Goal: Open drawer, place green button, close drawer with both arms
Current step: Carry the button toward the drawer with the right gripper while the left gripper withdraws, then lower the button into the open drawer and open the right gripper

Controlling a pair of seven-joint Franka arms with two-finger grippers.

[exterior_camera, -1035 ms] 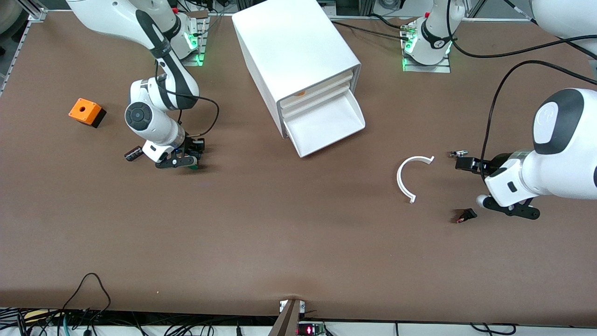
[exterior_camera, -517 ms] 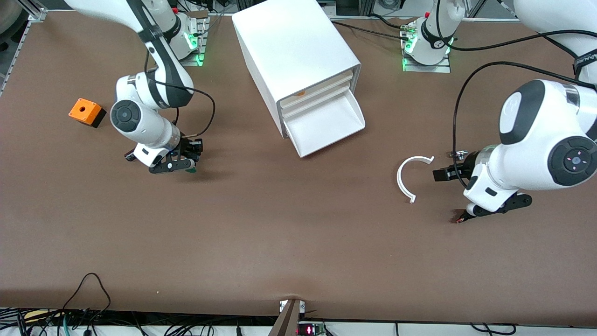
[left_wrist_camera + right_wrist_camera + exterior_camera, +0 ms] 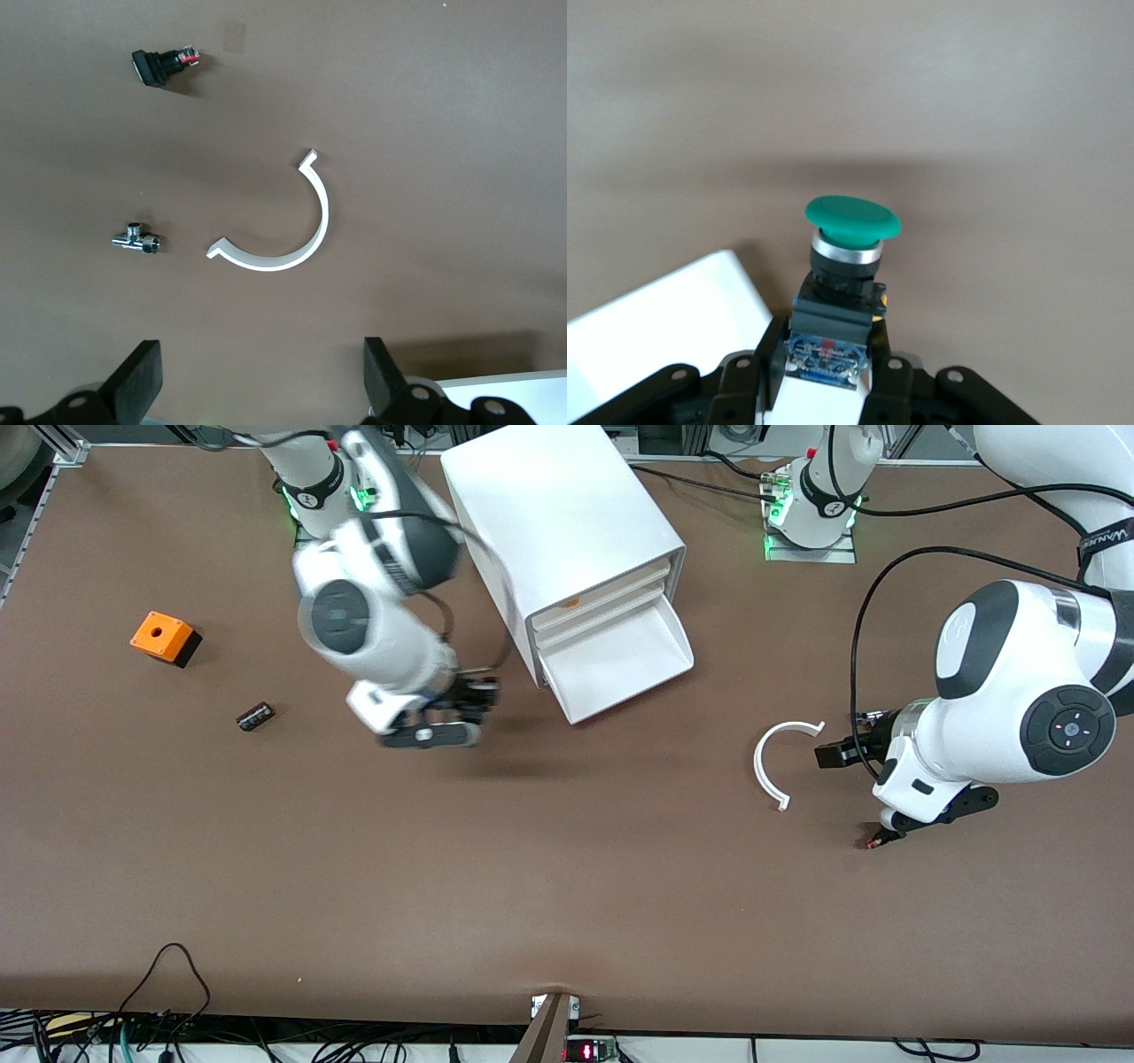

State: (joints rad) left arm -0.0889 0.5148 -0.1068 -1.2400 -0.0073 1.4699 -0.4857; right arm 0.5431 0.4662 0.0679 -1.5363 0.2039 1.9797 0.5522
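Observation:
My right gripper (image 3: 474,696) is shut on the button (image 3: 852,221), a black body with a round green cap that sticks out past the fingertips; the front view hides it. The gripper hangs over the table just beside the open bottom drawer (image 3: 620,666) of the white cabinet (image 3: 558,522), on the right arm's side. A white corner of the drawer (image 3: 664,323) shows in the right wrist view. My left gripper (image 3: 837,755) is open and empty over the table by a white C-shaped ring (image 3: 769,766), with its fingers (image 3: 142,382) wide apart.
A dark stubby cylinder (image 3: 255,716) and an orange box with a hole (image 3: 164,638) lie toward the right arm's end. Near the ring (image 3: 292,239) lie a small metal fitting (image 3: 137,239) and a black part with red (image 3: 164,64).
My right arm has lifted from beside the dark cylinder and swung to the open drawer with the button. My left arm has shifted a little toward the white ring.

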